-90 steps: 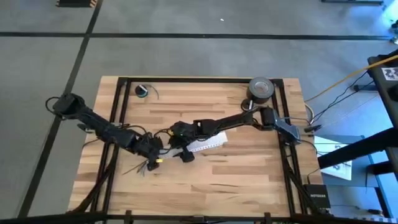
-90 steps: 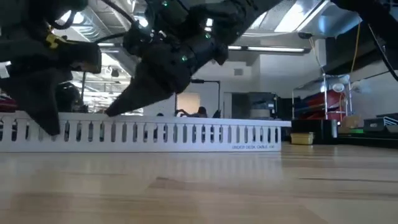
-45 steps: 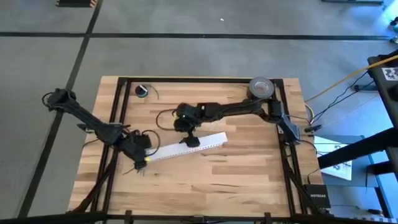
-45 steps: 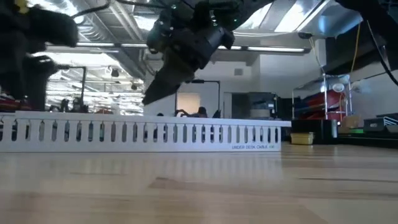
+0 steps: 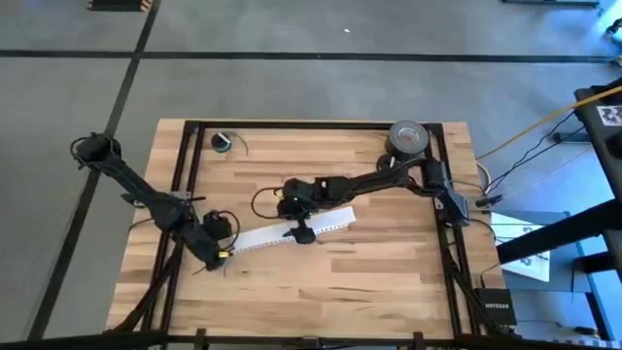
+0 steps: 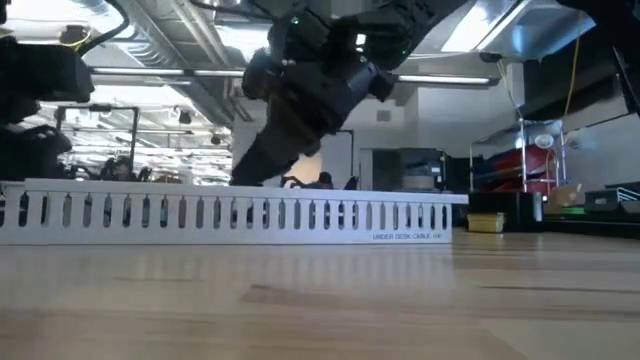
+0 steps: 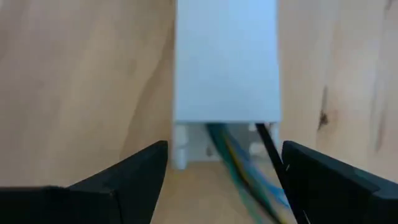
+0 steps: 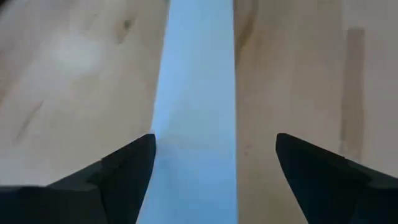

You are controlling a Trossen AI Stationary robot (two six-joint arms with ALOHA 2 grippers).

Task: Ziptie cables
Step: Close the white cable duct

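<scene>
Under the white strip's end, cables and ziptie, seen only between the spread left hand.

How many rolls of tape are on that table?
2: a large grey roll at the far right corner, a small dark roll near the far left. Others may be hidden under the arms.

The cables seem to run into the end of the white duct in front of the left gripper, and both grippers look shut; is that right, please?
Not quite: both grippers are open. The left wrist view shows the left gripper open, with the cables running into the end of the white duct. The right wrist view shows the right gripper open over the duct as well.
</scene>
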